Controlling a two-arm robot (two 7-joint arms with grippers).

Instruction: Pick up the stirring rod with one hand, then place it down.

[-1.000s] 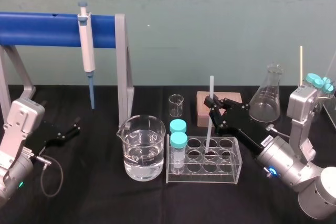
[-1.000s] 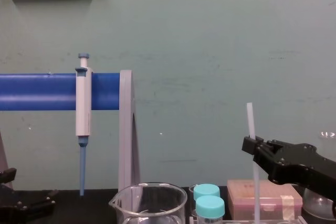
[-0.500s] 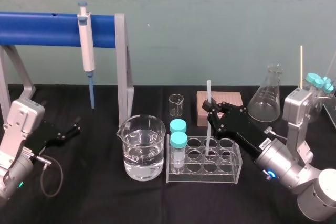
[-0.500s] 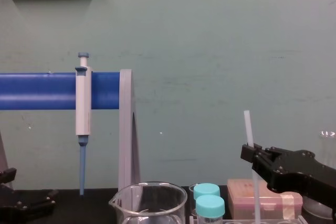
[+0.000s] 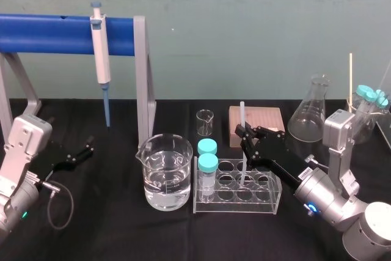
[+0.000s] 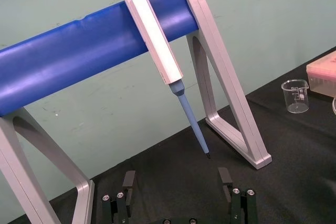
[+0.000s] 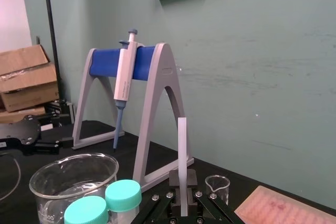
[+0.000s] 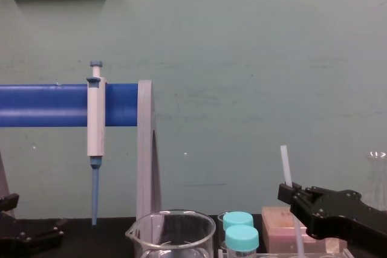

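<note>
The stirring rod (image 5: 242,114) is a thin translucent white stick held upright, and its lower end dips into a middle hole of the clear test-tube rack (image 5: 272,195). My right gripper (image 5: 246,134) is shut on the stirring rod about a third of the way down. In the right wrist view the rod (image 7: 182,145) rises straight out of the closed black jaws of the right gripper (image 7: 182,181). In the chest view the rod (image 8: 284,164) pokes up above the right gripper (image 8: 289,193). My left gripper (image 5: 85,150) rests open on the black cloth at the far left, its fingers (image 6: 128,182) spread wide.
A glass beaker of water (image 5: 164,171) stands left of the rack, which holds two teal-capped vials (image 5: 208,164). A white-and-blue pipette (image 5: 100,53) hangs on the blue-barred stand (image 5: 142,77). Behind the rack are a small beaker (image 5: 205,122), a pink box (image 5: 256,120) and a conical flask (image 5: 310,114).
My right gripper has come down and slightly nearer with the stirring rod, so the rod's top sits lower and its foot is deeper in the rack. The left arm has stayed still.
</note>
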